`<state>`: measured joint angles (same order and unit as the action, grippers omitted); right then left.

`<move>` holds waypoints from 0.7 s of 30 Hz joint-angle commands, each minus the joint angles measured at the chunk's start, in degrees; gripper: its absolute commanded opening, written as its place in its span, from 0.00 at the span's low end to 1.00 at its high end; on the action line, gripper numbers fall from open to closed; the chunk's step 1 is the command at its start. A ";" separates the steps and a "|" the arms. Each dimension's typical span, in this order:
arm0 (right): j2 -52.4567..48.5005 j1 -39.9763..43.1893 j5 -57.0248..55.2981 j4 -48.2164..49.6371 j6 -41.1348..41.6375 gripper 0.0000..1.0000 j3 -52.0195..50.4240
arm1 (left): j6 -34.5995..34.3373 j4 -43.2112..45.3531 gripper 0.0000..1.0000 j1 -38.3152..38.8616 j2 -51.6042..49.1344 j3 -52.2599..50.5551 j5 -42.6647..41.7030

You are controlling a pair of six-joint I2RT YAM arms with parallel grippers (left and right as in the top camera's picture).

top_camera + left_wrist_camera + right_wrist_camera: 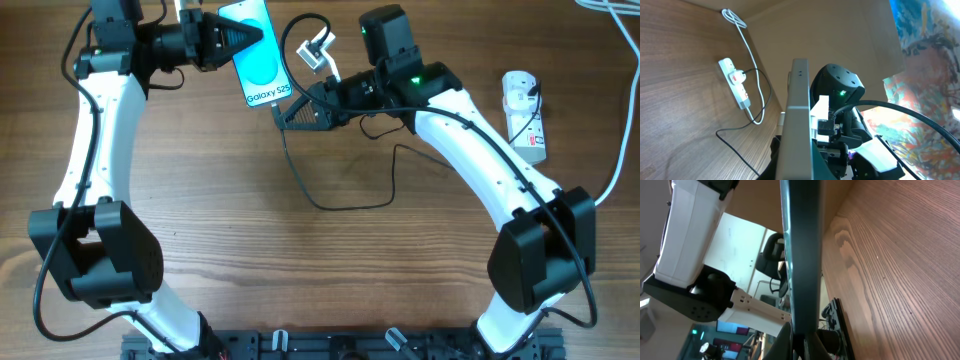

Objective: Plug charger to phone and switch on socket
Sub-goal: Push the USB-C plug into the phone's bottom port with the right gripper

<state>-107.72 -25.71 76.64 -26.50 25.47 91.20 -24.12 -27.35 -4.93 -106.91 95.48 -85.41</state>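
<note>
**Plug-in step.** The left gripper clamps the Galaxy S25 phone, held raised at rear centre with its screen up. The right gripper, jaws nearly closed and apparently pinching the charger tip, meets the phone's lower edge. Next, the tip must align with the port and press in. The socket, far right, awaits switching.

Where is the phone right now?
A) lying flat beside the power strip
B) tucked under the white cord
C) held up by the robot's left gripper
C: the left gripper clamps the phone by its side edge, holding it up off the table, well away from the power strip.
</note>
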 commanded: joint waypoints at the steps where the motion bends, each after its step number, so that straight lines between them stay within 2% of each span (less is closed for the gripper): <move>1: 0.33 1.20 -0.07 1.64 -1.40 0.04 1.77 | -0.37 -0.44 0.04 1.22 1.22 -0.33 -4.79; 9: 0.33 1.20 0.61 -0.59 -2.64 0.04 1.77 | -4.31 0.02 0.04 1.16 1.22 -0.33 -3.43; 14: 0.33 1.27 2.43 -4.72 -6.54 0.04 1.77 | -11.30 -0.74 0.04 -0.63 1.16 -0.33 -0.76; 21: 0.33 1.25 4.44 -4.79 -7.52 0.05 1.77 | -9.27 -3.50 0.04 -2.49 1.16 -0.63 -0.24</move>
<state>-107.72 -24.43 78.67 -31.29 19.62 91.31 -33.78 -30.85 -7.16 -106.91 95.07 -84.71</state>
